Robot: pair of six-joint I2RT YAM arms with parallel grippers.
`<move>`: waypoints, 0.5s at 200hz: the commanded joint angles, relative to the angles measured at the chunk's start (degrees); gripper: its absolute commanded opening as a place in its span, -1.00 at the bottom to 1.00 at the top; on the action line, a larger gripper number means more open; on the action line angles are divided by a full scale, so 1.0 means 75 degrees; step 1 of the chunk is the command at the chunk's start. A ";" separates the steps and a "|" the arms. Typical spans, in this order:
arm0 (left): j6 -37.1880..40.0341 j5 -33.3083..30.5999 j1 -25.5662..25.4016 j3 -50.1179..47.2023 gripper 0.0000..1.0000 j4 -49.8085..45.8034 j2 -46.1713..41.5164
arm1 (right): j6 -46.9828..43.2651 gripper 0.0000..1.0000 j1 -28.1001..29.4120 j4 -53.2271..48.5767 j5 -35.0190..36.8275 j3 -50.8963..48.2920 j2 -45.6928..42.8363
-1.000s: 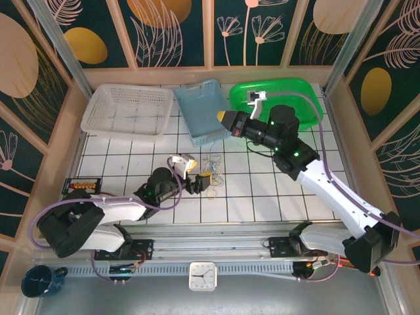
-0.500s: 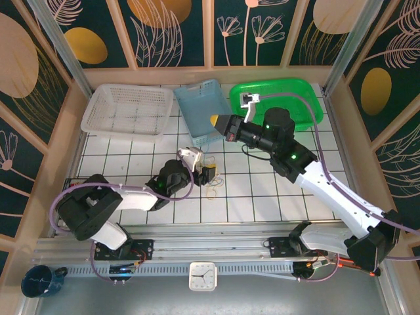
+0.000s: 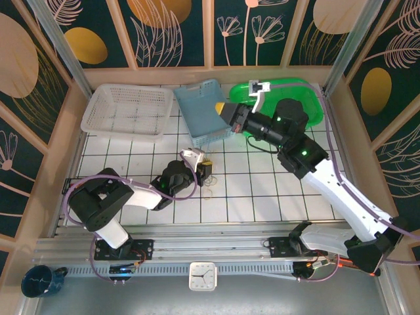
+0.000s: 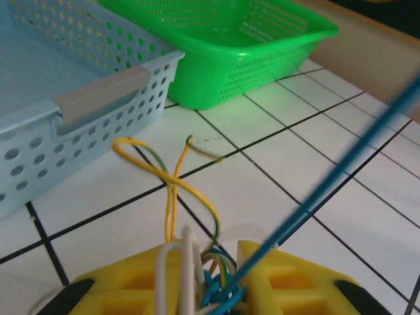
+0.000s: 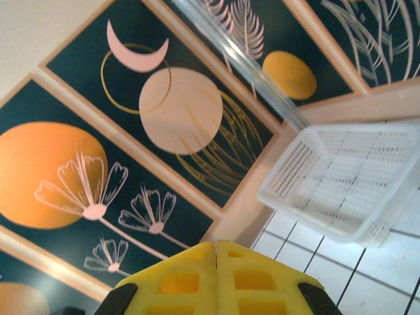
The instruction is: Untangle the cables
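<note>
Plainly, the cables (image 4: 172, 180) belong to the left arm for now. The left pincer (image 4: 226, 275) is nipped onto the knot of the bundle, with white, blue and green-yellow strands crowded into the narrow gap between its yellow fingers (image 4: 289, 282). Straight ahead of its tips the loose yellow-green loops lie flat on the surface (image 4: 289, 151), crossing once and trailing toward the blue basket (image 4: 98, 92), which stands ahead and to the left. The green basket (image 4: 216, 79) is farther ahead.

What the coming move seems to turn on is the blue strand (image 4: 315, 197). It leaves the gap and runs in a straight, taut-looking line ahead and to the right of the left pincer, rising off the surface, so its long axis slants away from the flat loops.

The right pincer (image 5: 216, 252) is pressed fully together. Seen from above it hangs raised over the right side of the blue basket, well apart from the knot and beyond it. Whether it has the far end of the blue strand I cannot tell, as no wire shows at its tips.

Judging by this, any pull should follow that slanted blue line away from the pinned knot, with the left arm as anchor.
</note>
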 commanded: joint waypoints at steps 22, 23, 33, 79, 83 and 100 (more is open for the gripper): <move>-0.0249 0.0206 -0.0042 -0.0297 -0.56 0.0262 0.0266 | 0.0262 -1.00 -0.0909 0.0901 -0.0488 0.1036 -0.0003; -0.0247 0.0205 -0.0038 -0.0306 -0.56 0.0265 0.0268 | 0.0277 -1.00 -0.0909 0.0907 -0.0499 0.1042 -0.0004; -0.0272 0.0224 -0.0045 -0.0379 -0.62 0.0294 0.0269 | 0.0379 -1.00 -0.1182 0.1021 -0.0583 0.1153 0.0011; -0.0418 0.0251 -0.0042 -0.0656 -0.68 0.0450 0.0309 | 0.0784 -1.00 -0.1793 0.1319 -0.0894 0.1535 0.0026; -0.0421 0.0251 -0.0044 -0.0675 -0.67 0.0467 0.0325 | 0.0801 -1.00 -0.1839 0.1342 -0.0916 0.1555 0.0021; -0.0466 0.0266 -0.0039 -0.0741 -0.63 0.0523 0.0369 | 0.0897 -1.00 -0.2010 0.1376 -0.0999 0.1699 0.0031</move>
